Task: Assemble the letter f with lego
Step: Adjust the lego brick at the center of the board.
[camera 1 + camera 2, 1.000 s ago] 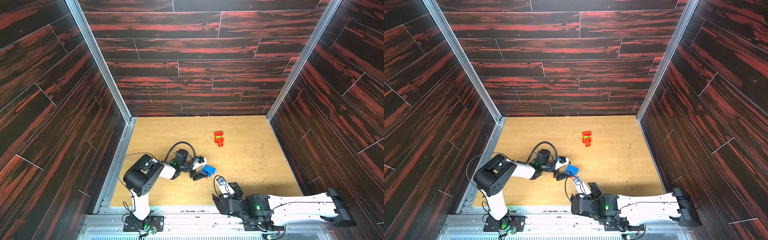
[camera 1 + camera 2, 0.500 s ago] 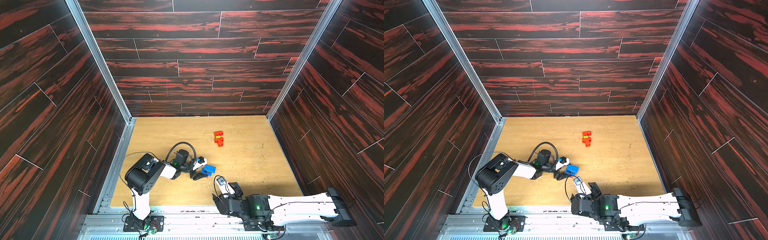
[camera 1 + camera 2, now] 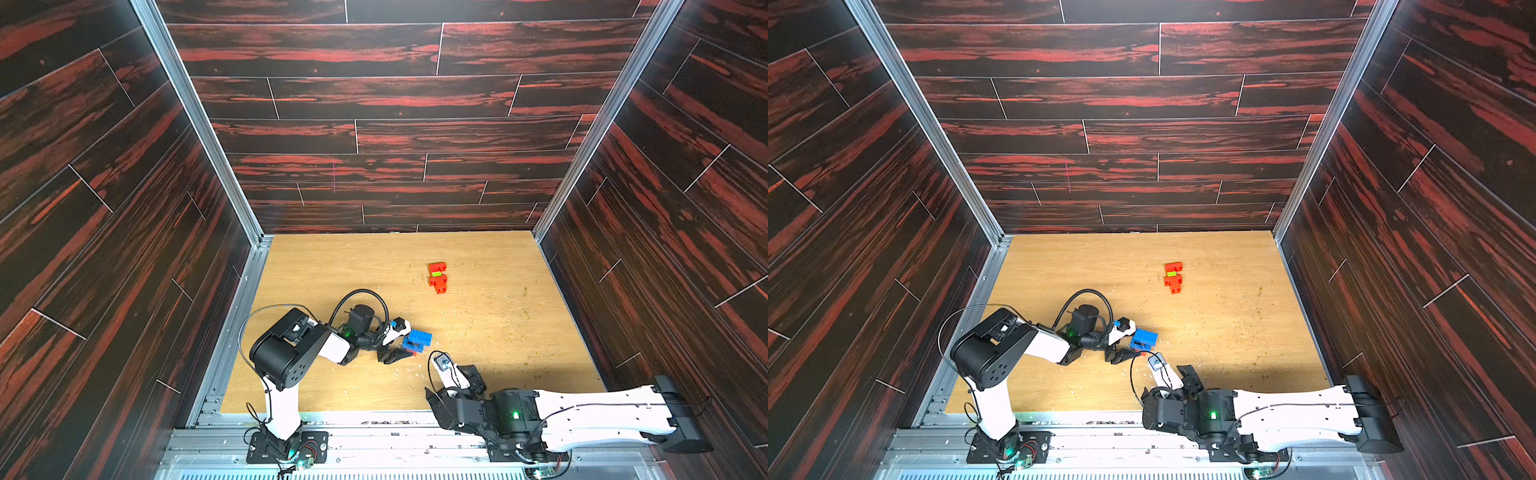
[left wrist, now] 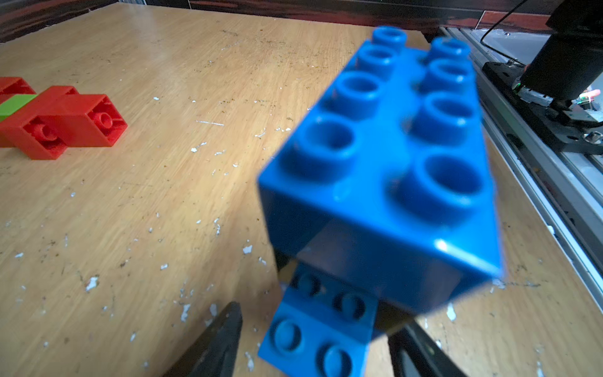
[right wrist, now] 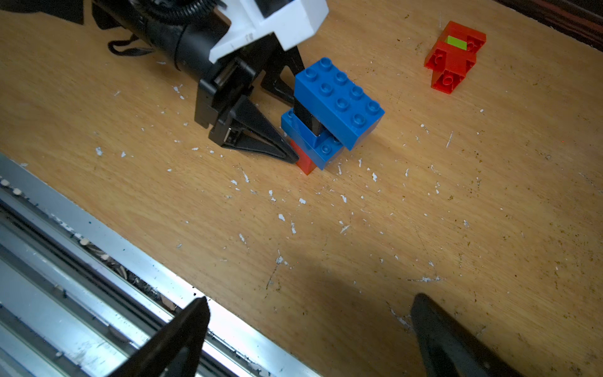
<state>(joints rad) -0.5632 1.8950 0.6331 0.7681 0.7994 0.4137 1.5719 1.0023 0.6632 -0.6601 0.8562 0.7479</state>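
A lego stack stands near the table's front middle. Its oblong blue brick (image 3: 417, 337) (image 3: 1144, 336) (image 5: 339, 98) tops a black brick (image 5: 306, 119), a lower blue brick (image 5: 318, 147) (image 4: 316, 329) and a red brick (image 5: 303, 164). My left gripper (image 3: 409, 345) (image 4: 318, 321) (image 5: 290, 129) lies low on the table and straddles the stack's lower bricks. Small gaps show beside the brick in the left wrist view. A red-orange lego cluster (image 3: 437, 280) (image 3: 1173, 282) (image 5: 450, 63) (image 4: 65, 127) with a lime green brick (image 3: 436, 274) (image 5: 456, 42) lies farther back. My right gripper (image 3: 451, 384) (image 5: 311, 300) stands open and empty.
The wooden table (image 3: 478, 324) is flecked with small white and brown debris. A metal rail (image 5: 98, 261) runs along the front edge under my right gripper. Dark wood-pattern walls (image 3: 374, 137) close in the back and both sides.
The left gripper's jaws have narrowed around the blue stack. It has also sunk slightly, while the right arm and the bricks stay where they were.
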